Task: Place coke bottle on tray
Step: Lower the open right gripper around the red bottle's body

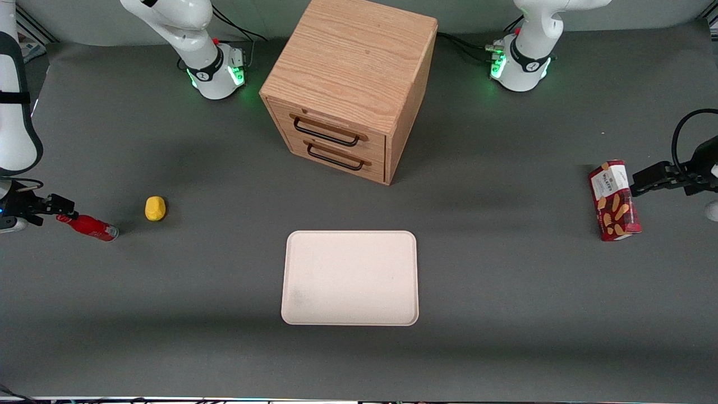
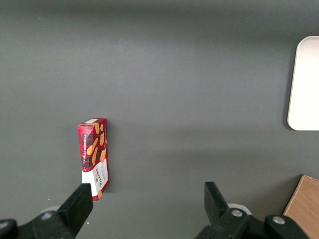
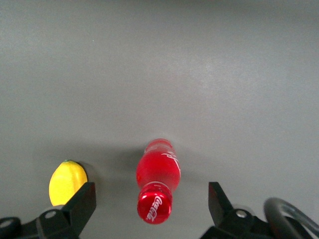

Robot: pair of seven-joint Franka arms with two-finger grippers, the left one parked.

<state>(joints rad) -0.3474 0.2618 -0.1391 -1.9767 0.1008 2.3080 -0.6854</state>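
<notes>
Front view: the coke bottle (image 1: 90, 227) stands upright on the grey mat at mid-height of the frame, at the working arm's end of the table, cap pointing at the gripper (image 1: 59, 209), which sits just at that cap. The tray (image 1: 350, 278) lies in the lower middle of the frame, well apart from the bottle, nearer the camera than the wooden drawer cabinet (image 1: 348, 84). A yellow lemon-shaped lump (image 1: 155, 208) rests near the bottle's base. The carry looks long, so a weak hold on the neck could let the bottle swing or drop on the way

Left wrist view: only the tray's edge (image 2: 305, 84), a corner of the wooden cabinet and a red snack box (image 2: 93, 157) show, with no bearing on the grasp

Right wrist view: the pincer (image 3: 149, 201) is spread wide, one finger on each side of the red cap, not touching it. The bottle (image 3: 158, 169) is round and standing upright, so fingers meeting it unevenly could tip it over. The yellow lump (image 3: 67, 181) lies on the table, well below the fingers
</notes>
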